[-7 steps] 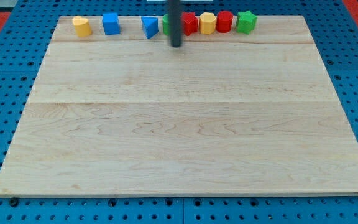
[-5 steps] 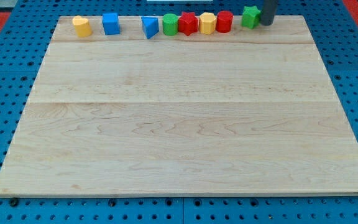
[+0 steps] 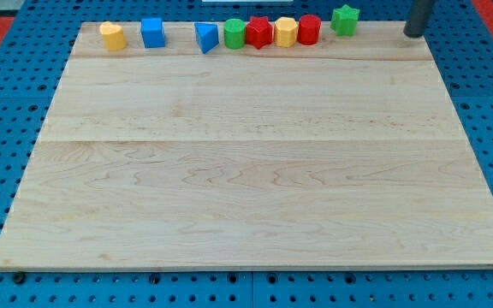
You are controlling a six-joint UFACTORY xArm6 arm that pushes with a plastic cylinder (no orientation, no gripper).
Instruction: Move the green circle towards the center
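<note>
The green circle (image 3: 234, 33) sits in a row of blocks along the view's top edge of the wooden board (image 3: 255, 171). It stands between a blue triangle (image 3: 205, 37) on its left and a red star (image 3: 259, 32) on its right. My tip (image 3: 413, 33) is at the board's top right corner, far to the right of the green circle and to the right of the green star (image 3: 345, 20). It touches no block.
The same row holds a yellow heart (image 3: 113, 36), a blue cube (image 3: 152, 32), a yellow hexagon (image 3: 286, 31) and a red cylinder (image 3: 309, 29). A blue pegboard surrounds the board.
My tip has swept right along the top row, from beside the green circle to the top right corner. The green star has shifted slightly up.
</note>
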